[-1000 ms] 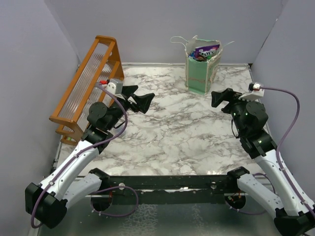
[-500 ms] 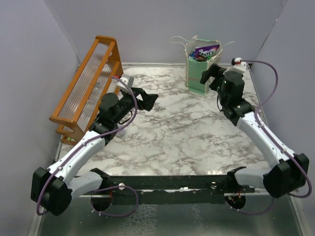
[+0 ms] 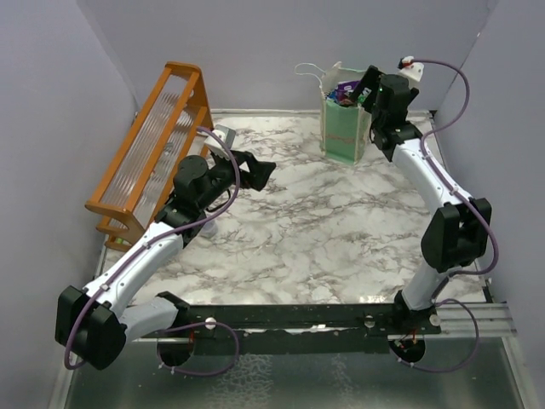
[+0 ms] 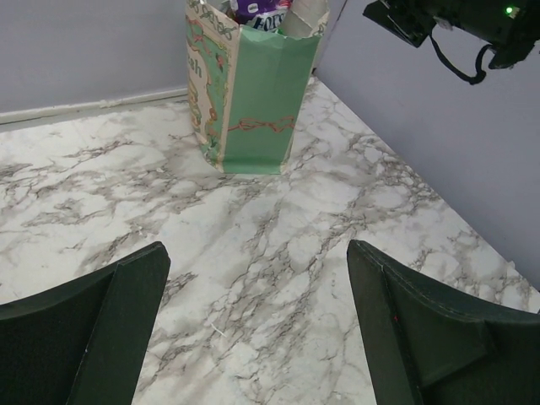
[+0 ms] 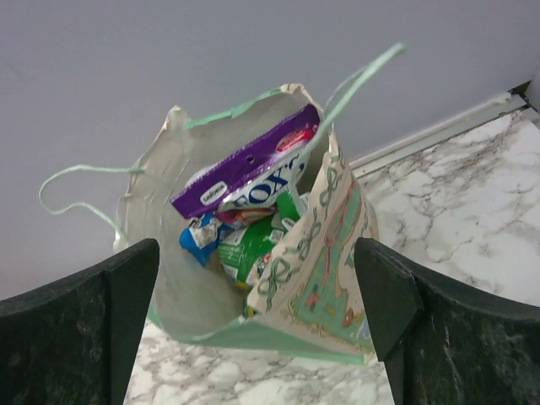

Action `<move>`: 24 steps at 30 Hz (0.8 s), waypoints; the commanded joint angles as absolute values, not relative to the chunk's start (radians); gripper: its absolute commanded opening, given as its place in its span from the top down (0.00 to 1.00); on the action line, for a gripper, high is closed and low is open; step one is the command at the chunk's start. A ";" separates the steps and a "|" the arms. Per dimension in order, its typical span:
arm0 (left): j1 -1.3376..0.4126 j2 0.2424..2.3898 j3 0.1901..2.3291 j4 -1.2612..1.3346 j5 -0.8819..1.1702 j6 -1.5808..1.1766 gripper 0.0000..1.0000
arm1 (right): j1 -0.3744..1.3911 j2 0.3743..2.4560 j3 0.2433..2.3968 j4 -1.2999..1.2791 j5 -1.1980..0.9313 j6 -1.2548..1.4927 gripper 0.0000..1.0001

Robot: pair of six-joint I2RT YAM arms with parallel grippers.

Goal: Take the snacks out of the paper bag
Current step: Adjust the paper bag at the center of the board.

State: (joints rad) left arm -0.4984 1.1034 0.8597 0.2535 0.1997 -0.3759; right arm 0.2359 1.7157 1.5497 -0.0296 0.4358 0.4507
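Note:
The mint-green paper bag [image 3: 346,123] stands upright at the back of the marble table, its mouth open. It also shows in the left wrist view [image 4: 249,93] and the right wrist view [image 5: 329,287]. Snacks fill it: a purple packet [image 5: 249,164] on top, a blue one [image 5: 198,236] and a green one [image 5: 253,249] below. My right gripper [image 3: 368,88] is open and empty, raised beside and above the bag's right rim, looking down into it [image 5: 257,329]. My left gripper [image 3: 252,168] is open and empty, high over the table left of centre, facing the bag [image 4: 257,337].
An orange wooden rack [image 3: 153,145] leans along the left wall beside the left arm. Grey walls close the back and both sides. The bag's thin string handles [image 5: 80,190] stick out sideways from its rim.
My right arm has swung from the right side of the table up and back to the bag's rim. My left gripper has shifted slightly toward the bag.

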 commanded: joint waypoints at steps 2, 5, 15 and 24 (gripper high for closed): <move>-0.494 1.085 0.868 0.276 0.236 -0.390 0.11 | 0.204 1.818 1.680 -0.046 0.417 0.431 0.01; -0.494 1.089 0.865 0.282 0.244 -0.399 0.11 | 0.194 1.861 1.715 -0.013 0.401 0.389 0.03; -0.491 1.100 0.870 0.278 0.249 -0.404 0.11 | 0.184 1.949 1.798 -0.009 0.410 0.354 0.36; -0.484 1.104 0.871 0.273 0.249 -0.408 0.11 | 0.168 1.972 1.801 0.024 0.385 0.373 0.48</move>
